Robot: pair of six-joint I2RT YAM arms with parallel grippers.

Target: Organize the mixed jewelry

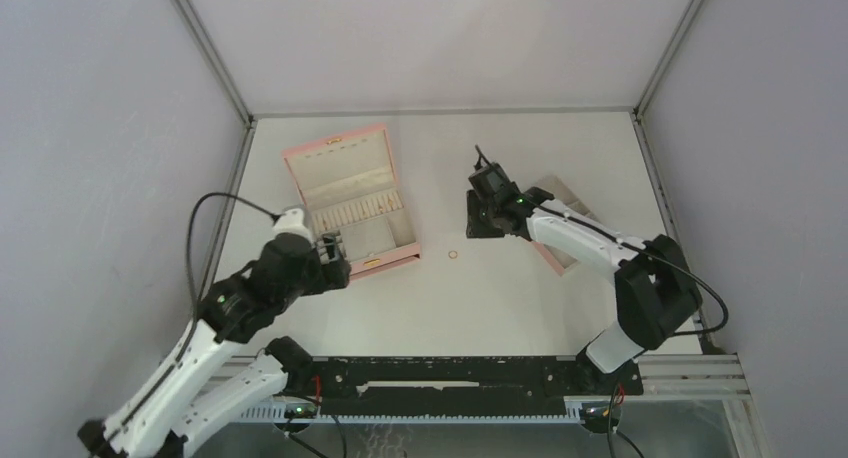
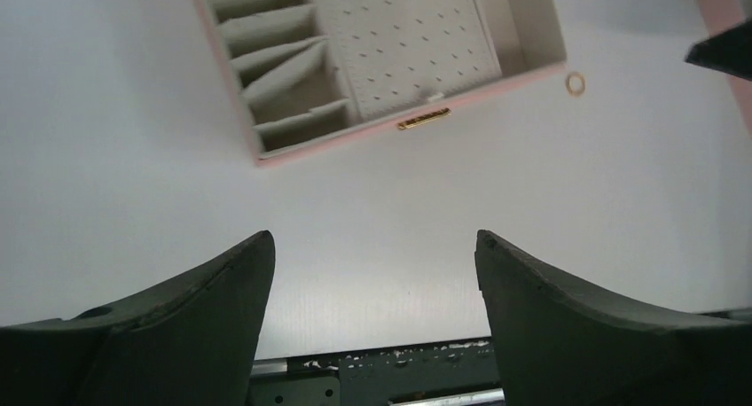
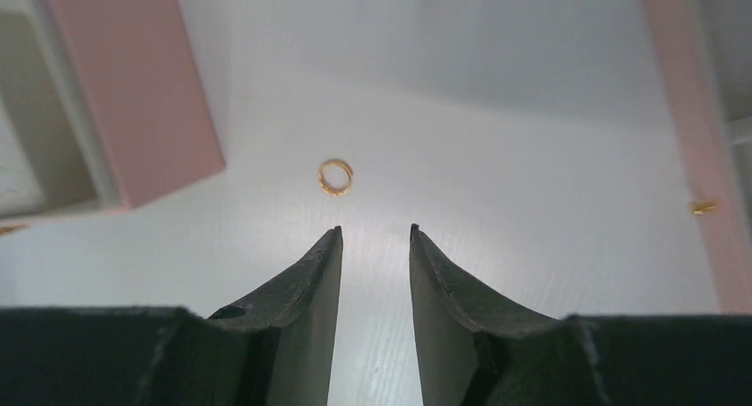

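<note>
One small orange-copper ring [image 1: 453, 253] of the mixed jewelry lies flat on the white table, just right of the open pink box [image 1: 345, 193]. The right wrist view shows the ring [image 3: 335, 175] a little ahead and left of my right gripper [image 3: 375, 233]. That gripper's jaws stand apart by a narrow gap with nothing between them. From above, my right gripper [image 1: 472, 228] hovers up and right of the ring. My left gripper [image 1: 333, 250] is wide open and empty at the box's near edge. Its wrist view shows the gripper [image 2: 372, 246], the box [image 2: 381, 60] and the ring [image 2: 575, 83].
A second pink tray [image 1: 562, 240] lies under the right arm; its edge [image 3: 701, 140] and a small gold clasp [image 3: 703, 208] appear in the right wrist view. The black rail [image 1: 460, 378] runs along the table's near edge. Grey walls enclose the table.
</note>
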